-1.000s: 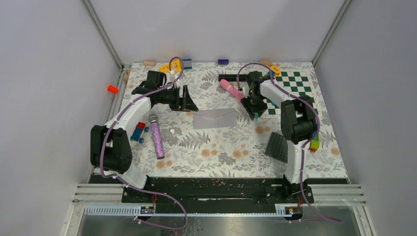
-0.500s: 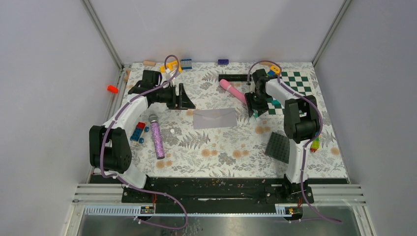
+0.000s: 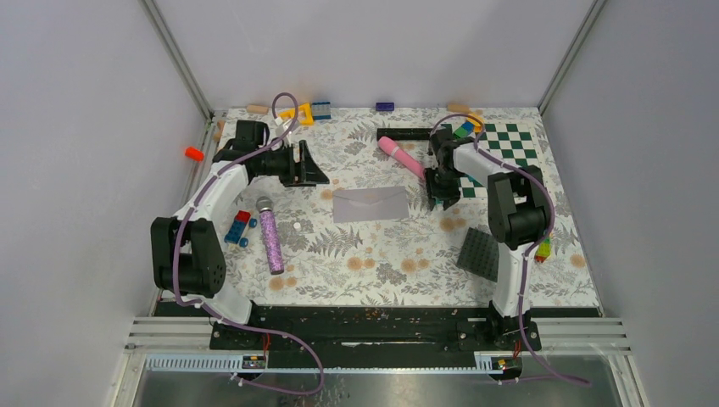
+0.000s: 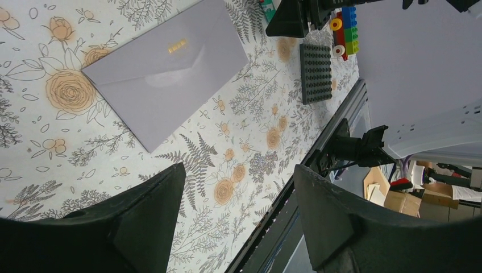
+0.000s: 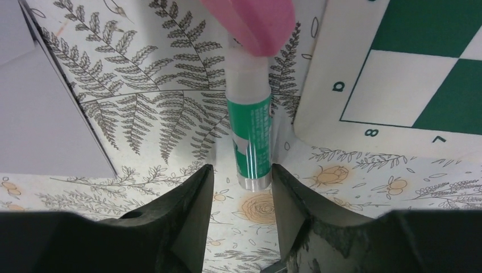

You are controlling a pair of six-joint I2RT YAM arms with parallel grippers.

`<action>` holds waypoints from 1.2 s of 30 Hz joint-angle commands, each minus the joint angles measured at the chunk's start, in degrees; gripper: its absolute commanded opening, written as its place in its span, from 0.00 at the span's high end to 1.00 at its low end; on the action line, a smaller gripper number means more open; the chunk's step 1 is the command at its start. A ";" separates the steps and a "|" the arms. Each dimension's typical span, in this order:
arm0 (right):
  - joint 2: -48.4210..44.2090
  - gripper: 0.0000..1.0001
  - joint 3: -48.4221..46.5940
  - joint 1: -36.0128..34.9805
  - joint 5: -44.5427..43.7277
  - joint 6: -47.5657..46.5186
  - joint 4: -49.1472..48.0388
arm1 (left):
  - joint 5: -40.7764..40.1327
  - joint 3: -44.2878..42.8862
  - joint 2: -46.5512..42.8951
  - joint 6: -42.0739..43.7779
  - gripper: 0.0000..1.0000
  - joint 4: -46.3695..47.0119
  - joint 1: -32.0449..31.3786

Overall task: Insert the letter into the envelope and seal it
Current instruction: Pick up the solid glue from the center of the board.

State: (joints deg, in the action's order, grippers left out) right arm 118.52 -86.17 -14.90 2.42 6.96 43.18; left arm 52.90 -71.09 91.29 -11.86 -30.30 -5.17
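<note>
Envelope (image 3: pixel 370 203) lies flat at mid-table, flap down, unmoved since the earlier frame. Right gripper (image 5: pixel 242 168), just right of it, now points straight down, jaws parted astride a green glue stick (image 5: pixel 249 131) beside the checkerboard (image 5: pixel 398 68). Left gripper (image 4: pixel 239 170), open and empty, has drawn back leftward.

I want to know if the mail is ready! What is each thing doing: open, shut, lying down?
envelope: lying flat, flap folded down.
green glue stick: lying flat between the right gripper's fingers.
pink cylinder: lying on its side.
left gripper: open, holding nothing.
right gripper: open, straddling the glue stick.
</note>
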 commanded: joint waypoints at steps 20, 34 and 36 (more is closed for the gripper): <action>-3.14 0.91 -0.07 -2.98 -8.25 2.78 -1.75 | 3.56 -0.84 -1.36 0.09 0.30 1.56 3.59; -16.88 0.90 7.33 -3.03 10.97 -3.65 -7.33 | 4.64 -3.68 1.31 1.08 0.26 3.73 1.34; -17.74 0.91 7.56 -3.08 15.55 -4.43 -7.88 | 4.02 -5.22 2.24 1.51 0.23 4.86 -0.50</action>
State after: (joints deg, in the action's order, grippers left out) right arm 104.77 -78.78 -17.63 7.75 5.52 37.34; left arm 54.92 -71.85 91.90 -11.94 -29.80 -2.83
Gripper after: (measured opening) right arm 0.292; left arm 0.742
